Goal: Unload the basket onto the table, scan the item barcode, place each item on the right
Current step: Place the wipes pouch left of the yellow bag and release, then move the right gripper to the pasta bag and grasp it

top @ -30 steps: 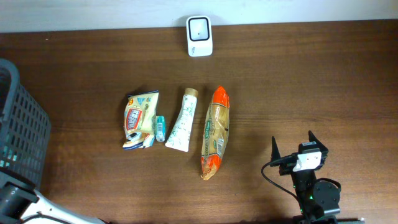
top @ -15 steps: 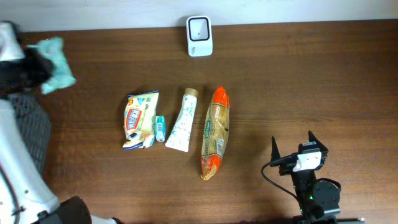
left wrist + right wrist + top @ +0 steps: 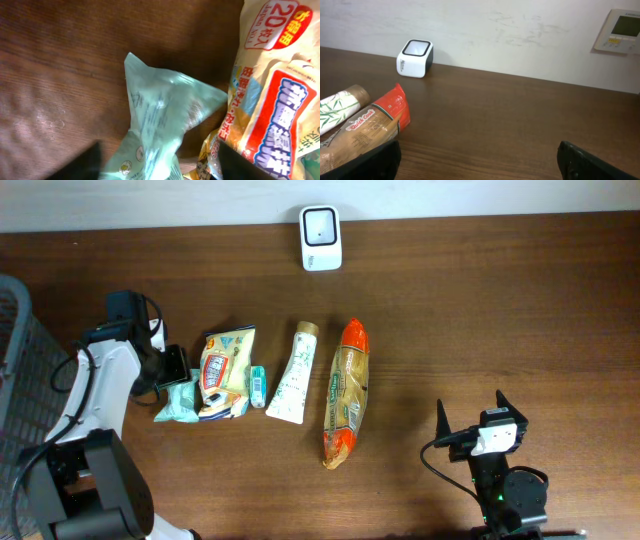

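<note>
dark brown wood-grain table (image 3: 480, 310) fills the overhead view, with a strip of pale wall along its far edge. the left gripper (image 3: 174, 375) is down low over the mint-green pouch (image 3: 178, 404), which lies on the wood right at its fingertips. a dark mesh basket (image 3: 30, 380) sits well off behind that arm at the table's edge. just past the pouch on the other side from the gripper comes a row: yellow snack bag (image 3: 225, 365) touching the pouch, a small teal tube (image 3: 257, 385), a white tube (image 3: 293, 375), then a long orange bag (image 3: 346, 390). the white scanner (image 3: 321, 225) stands by the wall, well apart from both grippers. the right gripper (image 3: 470, 420) sits at the near edge, fingers spread wide, nothing between them, the orange bag off to its left.

on to the left wrist: jaws wide apart, one dark finger (image 3: 75, 165) at each lower corner, and the crinkled pouch rising between them, resting on the table, with no pinch on it that i can see. the snack bag's red and yellow print crowds in on the right, against the pouch. the wood here shows fine grain and a glossy patch.

right wrist now: fingers low at both corners, fully spread, empty. ahead of them is bare brown table, the scanner far off to the left against a scuffed white wall, and a wall panel (image 3: 620, 31) mounted high on the right. the orange bag and white tube lie near the left finger.
</note>
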